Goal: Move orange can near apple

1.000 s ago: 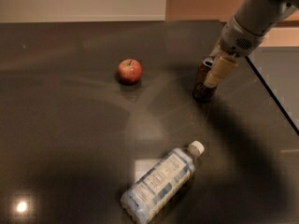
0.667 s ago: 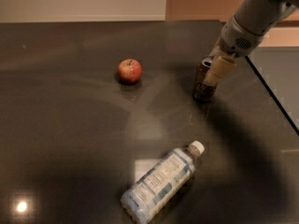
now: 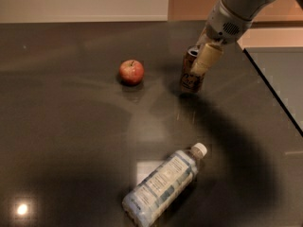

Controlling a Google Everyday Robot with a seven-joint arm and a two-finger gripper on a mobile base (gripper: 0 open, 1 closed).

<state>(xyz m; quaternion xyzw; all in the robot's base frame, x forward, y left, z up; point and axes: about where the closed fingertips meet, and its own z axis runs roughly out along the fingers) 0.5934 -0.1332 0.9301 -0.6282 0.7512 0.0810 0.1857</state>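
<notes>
The orange can (image 3: 191, 79) is held just above the dark tabletop right of centre, leaning slightly, its silver rim up. My gripper (image 3: 200, 60) comes down from the upper right and is shut on the can's upper part. One cream fingertip (image 3: 207, 58) covers the can's right side. The apple (image 3: 131, 72), red with yellowish patches, sits on the table to the left of the can, with a gap of about one can height between them.
A clear plastic bottle with a white cap (image 3: 163, 186) lies on its side near the front centre. The table's right edge (image 3: 272, 91) runs diagonally past the can. A wall stands behind the table's far edge.
The gripper has moved left with the orange can in it, closer to the apple. The apple and the bottle have not moved.
</notes>
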